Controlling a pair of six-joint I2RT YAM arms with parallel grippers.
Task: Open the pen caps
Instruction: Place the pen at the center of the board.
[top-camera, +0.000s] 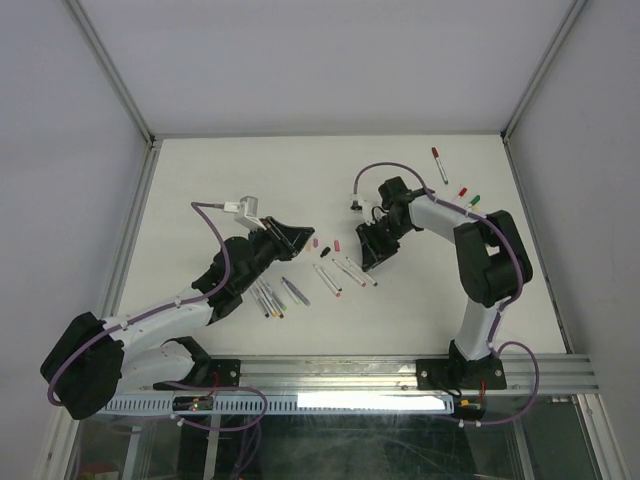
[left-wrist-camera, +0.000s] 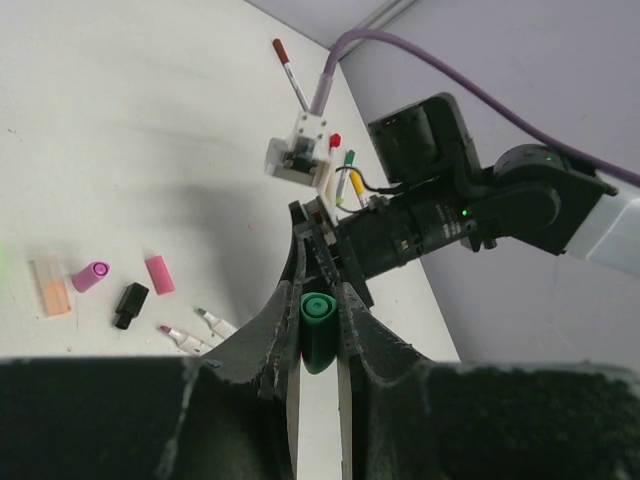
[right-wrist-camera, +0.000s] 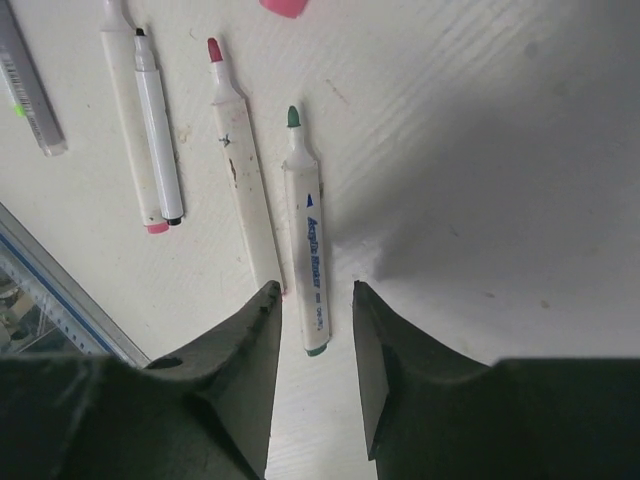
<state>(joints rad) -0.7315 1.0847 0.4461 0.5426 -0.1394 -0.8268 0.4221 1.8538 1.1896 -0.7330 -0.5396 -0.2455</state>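
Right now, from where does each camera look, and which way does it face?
Top external: above and behind the bases, looking down on the table; left arm and right arm both show.
Left wrist: low over the table, facing across at the right arm; its own left fingers clamp a green cap.
Right wrist: looking down at the table; its right fingers stand apart astride a green-tipped pen.
Shared: top and left wrist both show the right arm and the red-ended pen near the far edge.

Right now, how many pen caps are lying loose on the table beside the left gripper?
4, close together: an orange cap, a magenta cap, a pink cap and a black cap. The left gripper pinches a green cap too; more may be hidden.
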